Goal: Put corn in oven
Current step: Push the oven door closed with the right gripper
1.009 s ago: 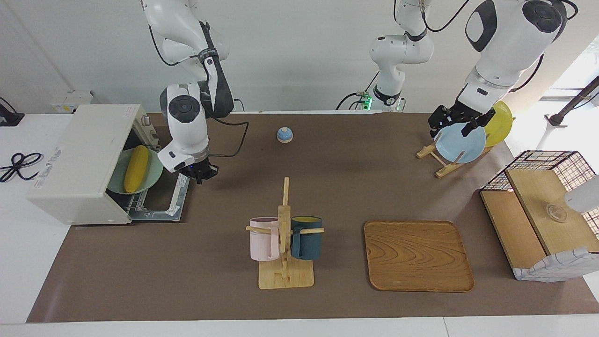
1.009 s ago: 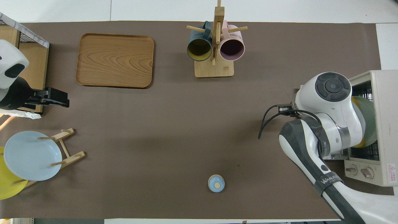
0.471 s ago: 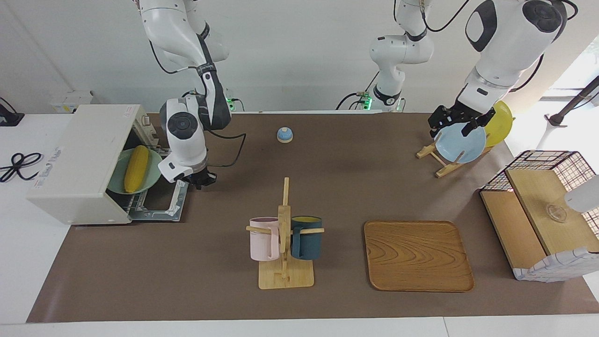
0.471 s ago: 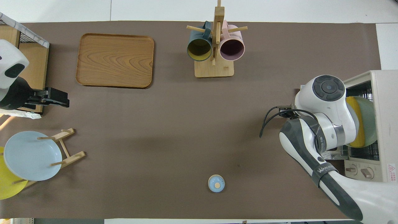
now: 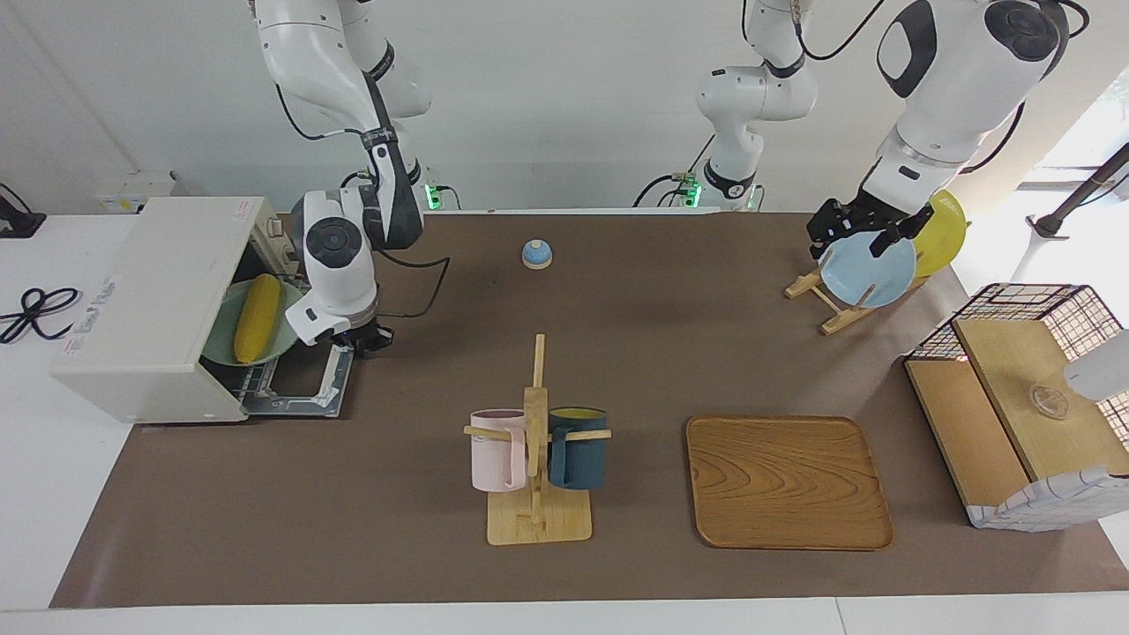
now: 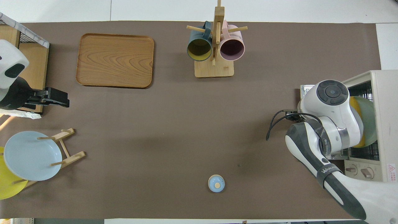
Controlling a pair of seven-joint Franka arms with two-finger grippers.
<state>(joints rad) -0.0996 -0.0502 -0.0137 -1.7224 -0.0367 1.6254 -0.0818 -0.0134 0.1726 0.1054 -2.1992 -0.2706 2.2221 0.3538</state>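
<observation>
The corn [image 5: 257, 317] lies on a pale green plate [image 5: 289, 319] on the wire rack inside the off-white oven [image 5: 150, 300] at the right arm's end of the table. The oven's door [image 5: 304, 388] is dropped open flat. My right gripper [image 5: 363, 339] hangs low at the door's outer corner nearer to the robots, beside the plate's rim. In the overhead view the right arm covers that gripper, and only bits of the corn [image 6: 354, 104] and plate [image 6: 370, 124] show in the oven [image 6: 385, 124]. My left gripper [image 5: 857, 236] is open and waits high between the basket and the plate rack.
A wooden rack holds the blue plate and a yellow plate [image 5: 942, 231]. A mug stand [image 5: 538, 459] with a pink and a dark blue mug, a wooden tray [image 5: 788, 482], a small blue knobbed lid [image 5: 536, 254] and a wire-and-wood basket [image 5: 1023, 397] stand on the brown mat.
My right gripper has moved down and toward the oven, to the open door's corner. The corn, plate and left arm have not moved.
</observation>
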